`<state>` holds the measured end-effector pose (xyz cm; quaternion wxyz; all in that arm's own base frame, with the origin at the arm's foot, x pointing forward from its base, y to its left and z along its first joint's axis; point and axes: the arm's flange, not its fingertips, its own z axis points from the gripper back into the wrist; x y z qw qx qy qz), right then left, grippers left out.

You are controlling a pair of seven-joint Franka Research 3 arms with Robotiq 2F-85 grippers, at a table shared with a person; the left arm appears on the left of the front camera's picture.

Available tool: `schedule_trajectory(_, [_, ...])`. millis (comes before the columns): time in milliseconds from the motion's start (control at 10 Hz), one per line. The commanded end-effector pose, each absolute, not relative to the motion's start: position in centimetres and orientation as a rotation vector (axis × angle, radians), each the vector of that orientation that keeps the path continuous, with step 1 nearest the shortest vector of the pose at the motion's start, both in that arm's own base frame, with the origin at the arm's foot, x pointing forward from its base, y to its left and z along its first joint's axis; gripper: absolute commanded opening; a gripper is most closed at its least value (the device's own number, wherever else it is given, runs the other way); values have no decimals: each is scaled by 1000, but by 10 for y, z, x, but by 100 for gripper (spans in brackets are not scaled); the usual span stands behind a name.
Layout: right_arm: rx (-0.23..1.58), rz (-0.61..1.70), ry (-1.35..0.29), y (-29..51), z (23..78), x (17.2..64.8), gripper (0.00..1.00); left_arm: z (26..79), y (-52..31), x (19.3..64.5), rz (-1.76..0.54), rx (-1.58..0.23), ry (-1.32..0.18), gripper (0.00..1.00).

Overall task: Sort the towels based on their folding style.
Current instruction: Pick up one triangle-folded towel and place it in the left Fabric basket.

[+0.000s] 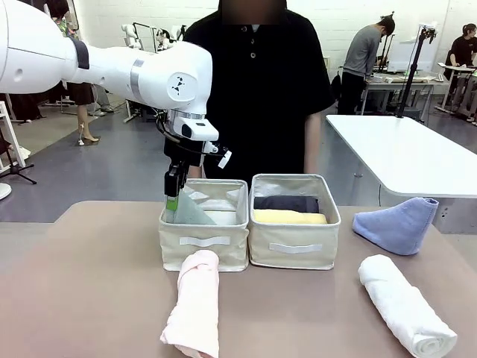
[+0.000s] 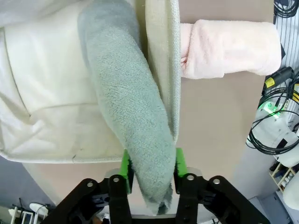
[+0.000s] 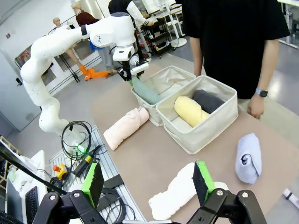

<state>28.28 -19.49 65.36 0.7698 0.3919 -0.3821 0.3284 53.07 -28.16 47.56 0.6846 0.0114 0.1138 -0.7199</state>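
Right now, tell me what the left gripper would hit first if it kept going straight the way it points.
The left gripper has the grey-green towel between its pads; beyond that, probably the cream lining of the left basket, though depth is unclear.

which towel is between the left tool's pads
The grey-green towel, tip in the left basket; the other five lie away from the left tool.

White wall (image 1: 112, 15) running along the back. Grey floor (image 1: 112, 164) catching pale reflections. White table (image 1: 402, 149) standing at right. Black stand (image 1: 412, 74) rising by a far bench (image 1: 428, 79), a person (image 1: 365, 56) bending there. Brown tabletop (image 1: 89, 283) spreading in front.
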Motion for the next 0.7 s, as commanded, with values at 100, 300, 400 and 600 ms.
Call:
schedule_trajectory(100, [866, 721, -855, -196, 655, 284, 100, 477, -280, 528, -1623, -7, 260, 96])
schedule_trajectory(300, [866, 721, -855, -196, 655, 284, 100, 479, -280, 528, -1622, -13, 253, 100])
schedule_trajectory(400, [866, 721, -855, -196, 655, 284, 100, 479, -280, 528, -1623, -15, 253, 100])
schedule_trajectory(600, [866, 721, -855, -196, 655, 284, 100, 482, -279, 528, -1624, -19, 249, 100])
